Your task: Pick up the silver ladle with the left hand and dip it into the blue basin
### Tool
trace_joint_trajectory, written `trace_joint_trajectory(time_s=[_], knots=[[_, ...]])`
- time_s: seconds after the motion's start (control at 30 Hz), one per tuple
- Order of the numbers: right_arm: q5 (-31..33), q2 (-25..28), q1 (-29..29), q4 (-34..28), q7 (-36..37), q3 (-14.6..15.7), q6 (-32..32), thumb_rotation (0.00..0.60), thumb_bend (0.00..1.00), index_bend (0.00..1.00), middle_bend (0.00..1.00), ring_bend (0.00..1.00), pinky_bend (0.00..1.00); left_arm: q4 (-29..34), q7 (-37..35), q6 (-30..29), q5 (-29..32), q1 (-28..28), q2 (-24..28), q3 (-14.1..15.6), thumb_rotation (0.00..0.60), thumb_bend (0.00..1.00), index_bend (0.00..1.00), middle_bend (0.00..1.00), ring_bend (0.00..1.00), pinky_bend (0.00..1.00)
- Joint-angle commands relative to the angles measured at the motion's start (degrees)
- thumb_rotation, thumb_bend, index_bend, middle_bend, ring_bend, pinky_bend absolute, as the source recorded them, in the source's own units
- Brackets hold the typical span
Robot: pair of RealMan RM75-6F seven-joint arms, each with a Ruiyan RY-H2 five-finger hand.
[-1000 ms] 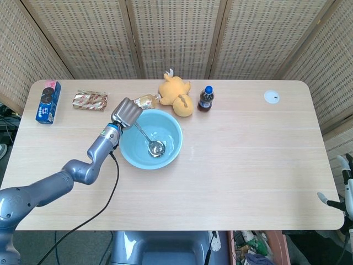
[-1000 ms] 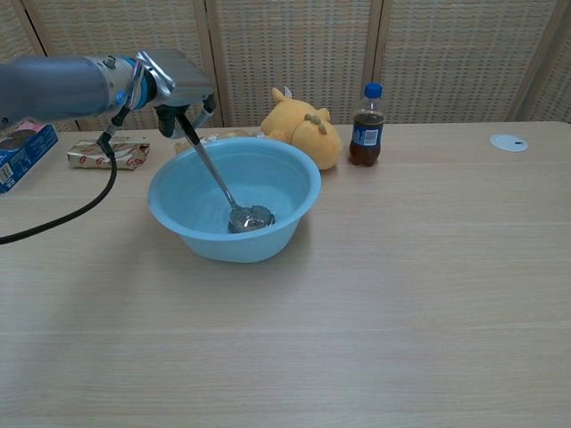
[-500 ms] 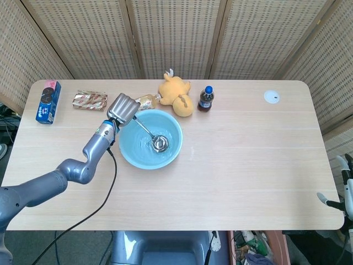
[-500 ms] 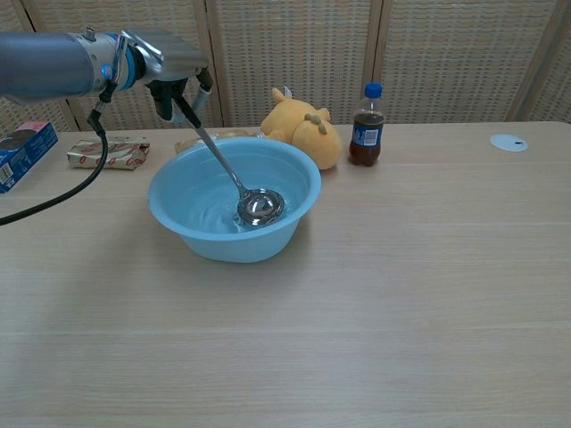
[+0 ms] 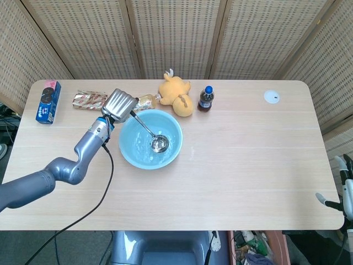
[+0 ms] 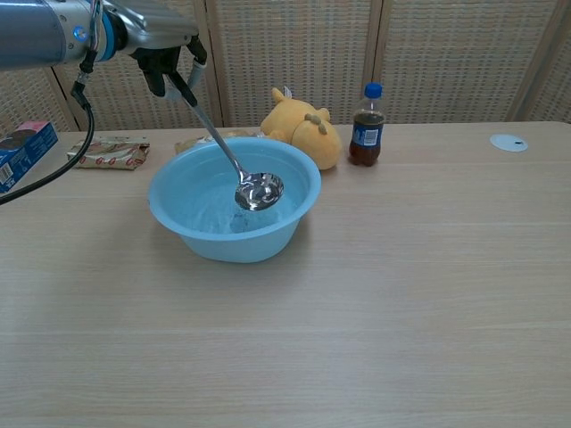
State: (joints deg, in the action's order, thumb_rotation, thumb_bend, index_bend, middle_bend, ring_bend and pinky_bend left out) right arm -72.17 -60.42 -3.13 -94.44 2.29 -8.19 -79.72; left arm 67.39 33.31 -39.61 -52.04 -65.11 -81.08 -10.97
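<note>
Here the blue basin [image 6: 234, 209] anchors everything on the bench [image 6: 375, 303]. Above and left of the basin's rim, the left hand [image 6: 165, 53] has its fingers [image 6: 153, 73] pinching the handle of the silver ladle [image 6: 227, 153], whose bowl hangs inside the basin, above its bottom. Behind the basin sits a yellow plush toy [image 6: 302, 127], a cola bottle [image 6: 364, 127] just beyond it. Far right of the basin, the right hand [image 5: 343, 187] barely shows; its fingers' state cannot be told.

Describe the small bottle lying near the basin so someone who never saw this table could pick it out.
Start at the blue basin in the table's left half. Just behind its far rim, left of the yellow plush toy, a small clear bottle lies on its side. Unlike the upright dark soda bottle with the blue cap, it is pale and tipped over.
</note>
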Motion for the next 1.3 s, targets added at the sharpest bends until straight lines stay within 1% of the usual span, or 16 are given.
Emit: trace_joint_trajectory(time_s=[0.03, 0.17, 0.27, 0.53, 0.6, 0.7, 0.83, 1.0, 1.2, 1.3], knots=[[0.01, 0.02, 0.02, -0.07, -0.01, 0.0, -0.02, 0.6, 0.0, 0.0, 0.0, 0.0, 0.0, 1.3, -0.13, 0.8, 1.41, -0.14, 1.55, -0.06, 0.6, 0.44, 0.93, 1.0, 0.99, 1.0], [0.13, 0.02, 0.07, -0.06, -0.06, -0.03, -0.07, 0.6, 0.0, 0.0, 0.0, 0.0, 0.0, 3.21, 0.09, 3.03, 5.31, -0.97, 3.92, -0.17, 0.6, 0.44, 0.93, 1.0, 0.99, 1.0], [0.34, -0.07, 0.02, 0.0, -0.26, -0.07, 0.02, 0.6, 0.0, 0.0, 0.0, 0.0, 0.0, 4.63, 1.19, 5.11, 10.39, -2.44, 5.98, 0.13, 0.6, 0.44, 0.93, 1.0, 0.99, 1.0], [1.07, -0.46, -0.29, 0.2, -1.12, -0.18, 0.59, 0.6, 0.0, 0.0, 0.0, 0.0, 0.0, 6.97, 3.48, 8.36, 22.0, -6.89, 9.25, 3.02, 0.6, 0.44, 0.93, 1.0, 0.99, 1.0], [1.3, -0.56, -0.39, 0.3, -1.31, -0.21, 0.8, 0.6, 0.0, 0.0, 0.0, 0.0, 0.0, 7.52, 4.61, 8.72, 24.98, -8.54, 10.1, 4.6, 0.6, 0.44, 0.93, 1.0, 0.99, 1.0], [1.56, -0.72, -0.48, 0.48, -1.58, -0.2, 1.04, 0.6, 0.0, 0.0, 0.0, 0.0, 0.0, 9.24, 5.74, 9.46, 31.17, -11.59, 11.85, 6.88, 0.6, 0.44, 0.93, 1.0, 0.99, 1.0], [1.68, -0.89, -0.64, 0.54, -1.9, -0.17, 1.3, 0.6, 0.0, 0.0, 0.0, 0.0, 0.0, 11.25, 8.44, 8.59, 38.51, -16.05, 13.7, 10.92, 0.6, 0.44, 0.93, 1.0, 0.99, 1.0], [1.8, -0.95, -0.65, 0.47, -2.13, -0.22, 1.23, 0.6, 0.0, 0.0, 0.0, 0.0, 0.0, 13.18, 10.51, 8.18, 46.24, -20.51, 15.08, 15.07, 0.6, 0.44, 0.93, 1.0, 0.99, 1.0], [1.77, -0.82, -0.5, 0.47, -1.88, -0.27, 0.97, 0.6, 0.0, 0.0, 0.0, 0.0, 0.0, 15.17, 11.94, 7.23, 51.3, -24.25, 16.88, 18.9, 0.6, 0.44, 0.93, 1.0, 0.99, 1.0], [1.74, -0.82, -0.57, 0.52, -1.79, -0.24, 1.16, 0.6, 0.0, 0.0, 0.0, 0.0, 0.0, 16.01, 12.24, 6.72, 52.94, -25.57, 17.53, 20.07, 0.6, 0.44, 0.93, 1.0, 0.99, 1.0]])
